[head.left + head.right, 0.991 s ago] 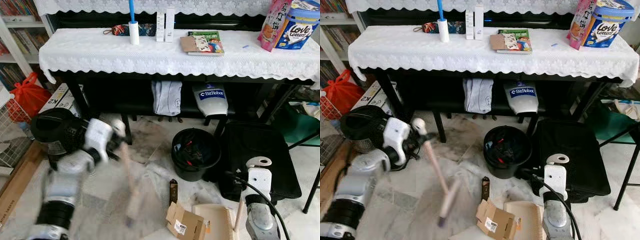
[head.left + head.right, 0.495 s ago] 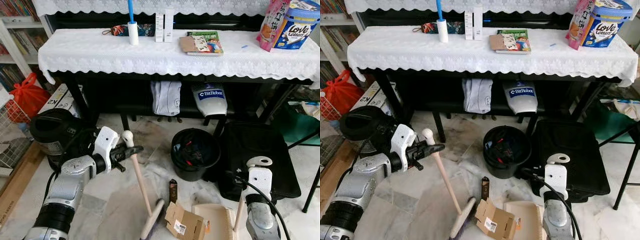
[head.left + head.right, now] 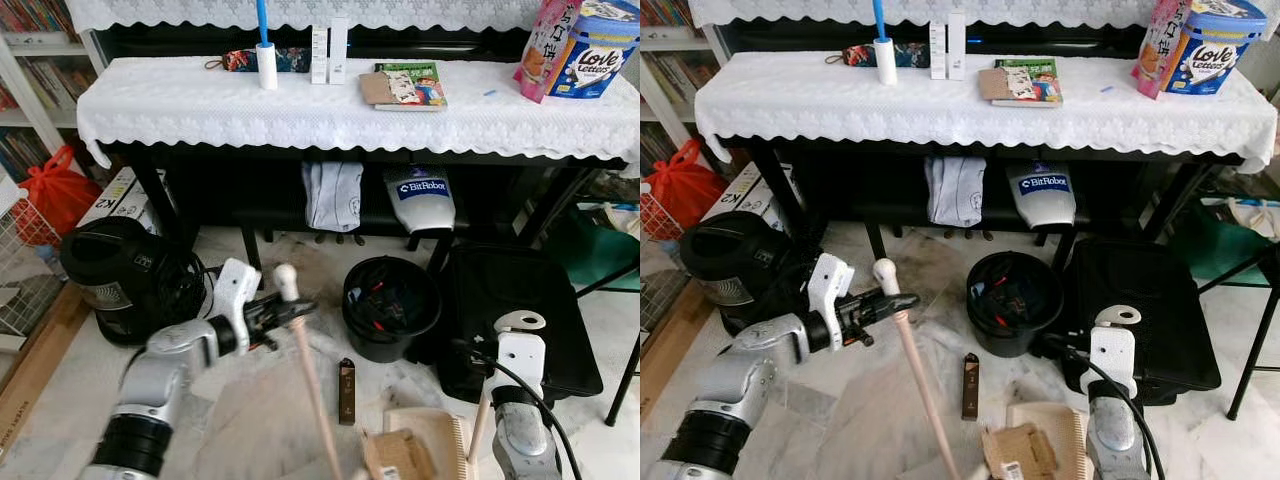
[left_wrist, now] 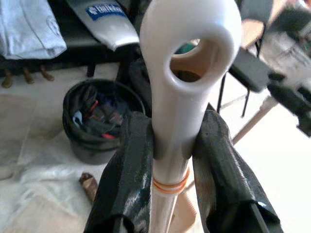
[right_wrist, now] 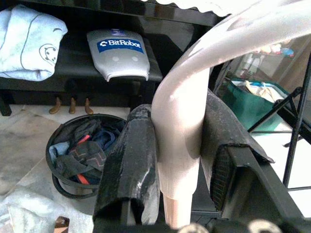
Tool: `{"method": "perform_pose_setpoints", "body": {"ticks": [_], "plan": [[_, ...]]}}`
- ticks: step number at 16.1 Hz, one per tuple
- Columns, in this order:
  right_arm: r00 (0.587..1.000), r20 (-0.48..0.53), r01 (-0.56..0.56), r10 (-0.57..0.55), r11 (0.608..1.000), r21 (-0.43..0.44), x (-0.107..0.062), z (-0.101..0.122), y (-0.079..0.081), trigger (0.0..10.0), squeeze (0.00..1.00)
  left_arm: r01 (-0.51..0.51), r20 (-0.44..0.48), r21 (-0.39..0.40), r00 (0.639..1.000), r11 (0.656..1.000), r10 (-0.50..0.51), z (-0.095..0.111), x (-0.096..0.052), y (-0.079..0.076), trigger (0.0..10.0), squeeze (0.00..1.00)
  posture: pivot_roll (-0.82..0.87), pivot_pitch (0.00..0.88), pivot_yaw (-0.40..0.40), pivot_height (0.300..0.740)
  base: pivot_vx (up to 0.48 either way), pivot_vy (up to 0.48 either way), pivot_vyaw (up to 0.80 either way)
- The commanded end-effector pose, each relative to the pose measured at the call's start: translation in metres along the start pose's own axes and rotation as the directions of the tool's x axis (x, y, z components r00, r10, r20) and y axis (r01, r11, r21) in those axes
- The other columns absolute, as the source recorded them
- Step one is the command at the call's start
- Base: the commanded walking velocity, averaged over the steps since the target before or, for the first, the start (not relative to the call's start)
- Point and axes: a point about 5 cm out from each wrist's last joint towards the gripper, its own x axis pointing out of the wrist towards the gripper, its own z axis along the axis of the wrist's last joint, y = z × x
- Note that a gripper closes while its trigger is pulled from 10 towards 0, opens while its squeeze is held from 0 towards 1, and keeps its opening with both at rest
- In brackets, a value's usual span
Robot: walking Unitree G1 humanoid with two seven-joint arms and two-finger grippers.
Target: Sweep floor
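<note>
The left claw is clamped on the cream top of the broom, whose stick slants down over the marble floor, just left of the black bin. The right claw is clamped on the dustpan handle, just right of the bin. The dustpan lies in front of the bin, a cardboard scrap at its lip
</note>
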Motion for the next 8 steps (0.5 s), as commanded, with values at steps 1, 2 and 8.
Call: {"method": "perform_pose_setpoints", "body": {"ticks": [1,2,8], "plan": [[0.998,-0.062,-0.012,0.012,1.000,0.011,-0.004,-0.009,0.004,10.0,0.00,-0.017,0.051,-0.006,0.999,1.000,0.017,0.006,0.003,-0.004,10.0,0.00,-0.03,0.057,0.040,0.740,0.000,0.000,0.00],[0.998,-0.057,-0.011,0.012,1.000,0.013,-0.003,-0.008,0.005,10.0,0.00,-0.019,0.051,-0.022,0.998,1.000,0.020,0.004,0.006,-0.008,10.0,0.00,-0.03,0.059,0.042,0.740,0.000,0.000,0.00],[0.999,0.043,-0.001,-0.001,0.999,0.047,0.015,0.017,0.008,10.0,0.00,0.061,0.070,-0.070,0.996,0.996,-0.056,0.005,0.019,-0.031,10.0,0.00,-0.03,0.058,0.051,0.740,0.000,0.000,0.00]]}}
